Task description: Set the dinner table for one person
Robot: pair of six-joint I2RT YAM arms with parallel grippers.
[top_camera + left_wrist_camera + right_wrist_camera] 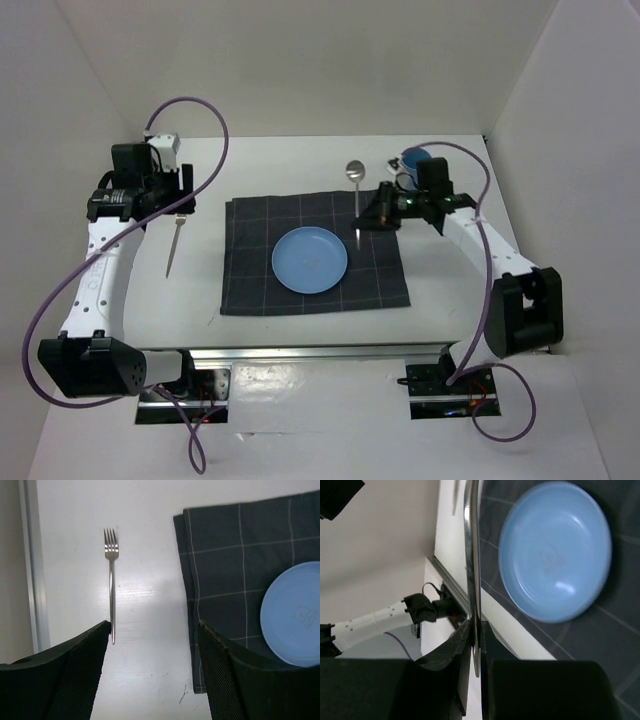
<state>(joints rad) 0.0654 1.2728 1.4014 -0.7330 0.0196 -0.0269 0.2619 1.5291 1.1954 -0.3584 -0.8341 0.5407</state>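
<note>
The white dinner table (290,165) carries a dark grey checked cloth (250,290) with a blue plate (310,260) on it. A fork (173,250) lies on the table left of the cloth. My left gripper (180,205) is open and empty above the fork's far end. In the left wrist view the fork (111,580) lies ahead of the left finger (75,670). A spoon (354,172) is held up over the cloth. My right gripper (370,218) is shut on this thin silver spoon (471,555), seen edge-on and held by its handle end, above the cloth right of the plate (555,550).
A blue cup (415,158) stands behind the right gripper at the back right. Metal rails run along the table's front edge (310,352) and its left side (31,565). White walls close in the back and both sides.
</note>
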